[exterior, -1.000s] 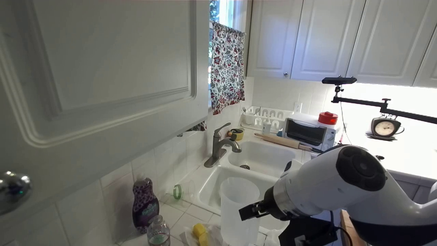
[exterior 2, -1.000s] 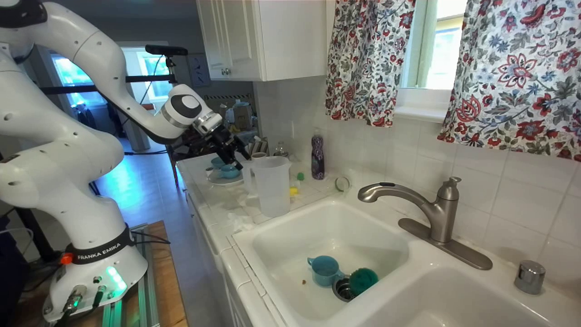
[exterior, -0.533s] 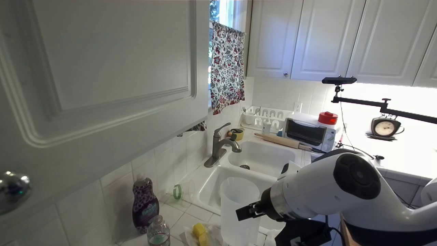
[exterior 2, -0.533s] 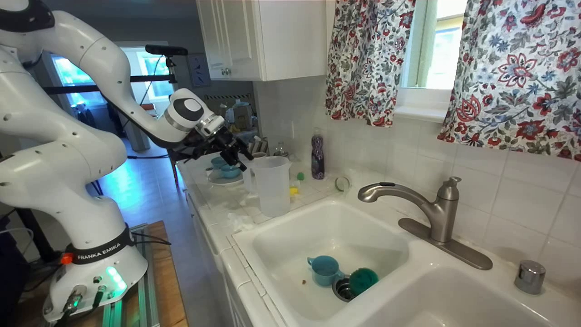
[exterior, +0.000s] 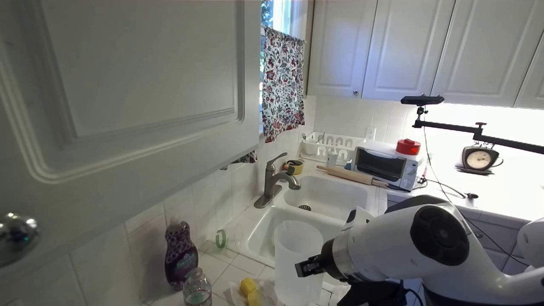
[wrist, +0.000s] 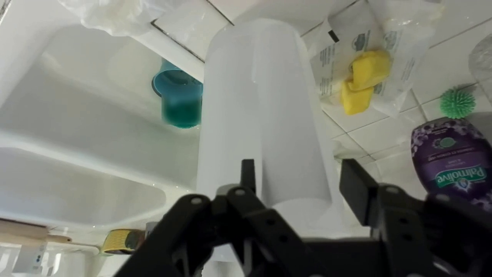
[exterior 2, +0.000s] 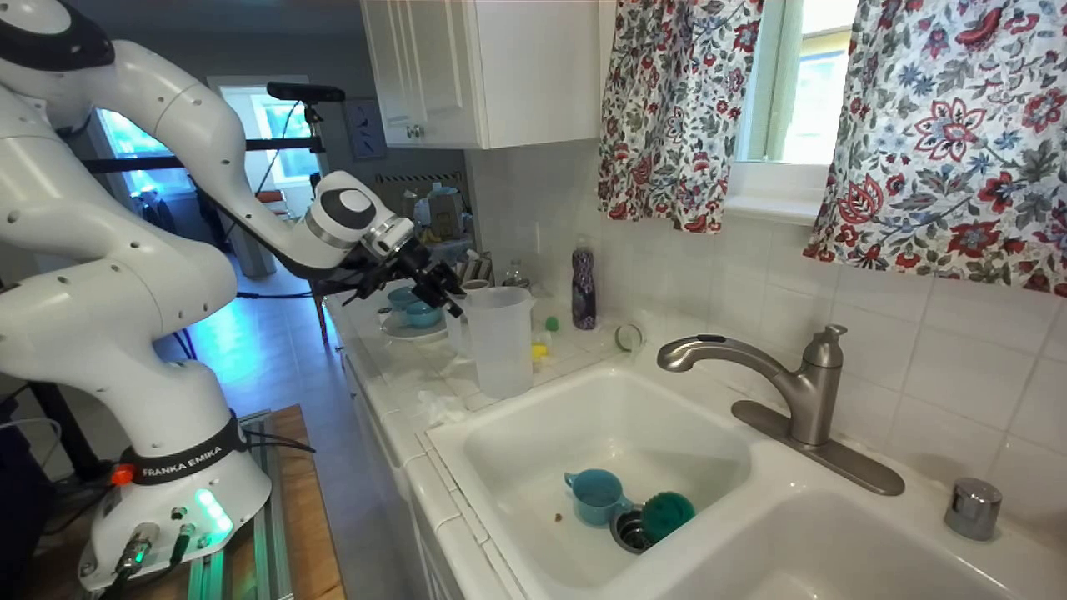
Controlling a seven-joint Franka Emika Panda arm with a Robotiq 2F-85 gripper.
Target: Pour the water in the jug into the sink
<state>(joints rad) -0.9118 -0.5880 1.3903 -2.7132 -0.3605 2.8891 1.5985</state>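
- Your tool point(wrist: 300, 173) has its fingers spread well apart and has hold of nothing.
- In an exterior view it hangs by the handle point(exterior 2: 454, 335) of the jug point(exterior 2: 504, 346); you cannot tell whether they touch.
- The jug stands upright on the counter point(exterior 2: 388, 375), just beside the sink point(exterior 2: 617, 417).
- A blue cup point(exterior 2: 595, 492) sits in the sink.
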